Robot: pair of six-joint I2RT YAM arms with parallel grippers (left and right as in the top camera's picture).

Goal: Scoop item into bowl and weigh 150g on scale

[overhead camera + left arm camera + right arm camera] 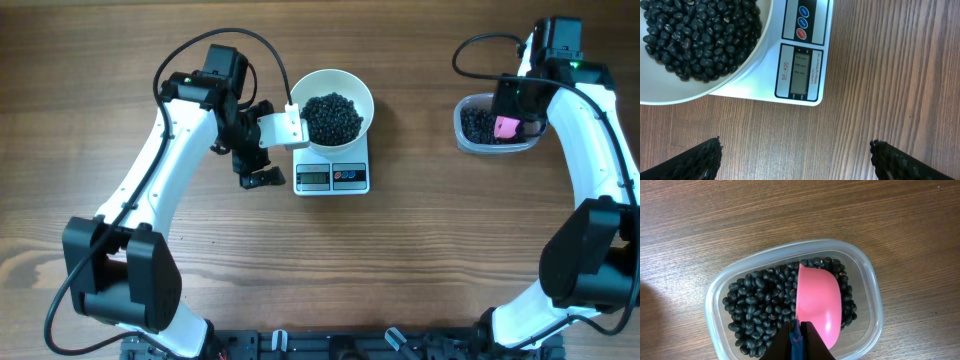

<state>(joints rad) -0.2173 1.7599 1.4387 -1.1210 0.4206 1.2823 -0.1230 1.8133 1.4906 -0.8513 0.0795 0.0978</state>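
Scoop (819, 304) tight between right jaws, over beans (760, 311); left jaws wide, empty.

Bright, even, diffuse light covers the wooden desk (420, 270). Shadows are soft, with a faint one along the edge of the scale (332, 178). The beans (700, 40) atop the scale carry small glints (no harsh glare). Below the scale, the left fingers (702, 162) look dark and slightly soft.
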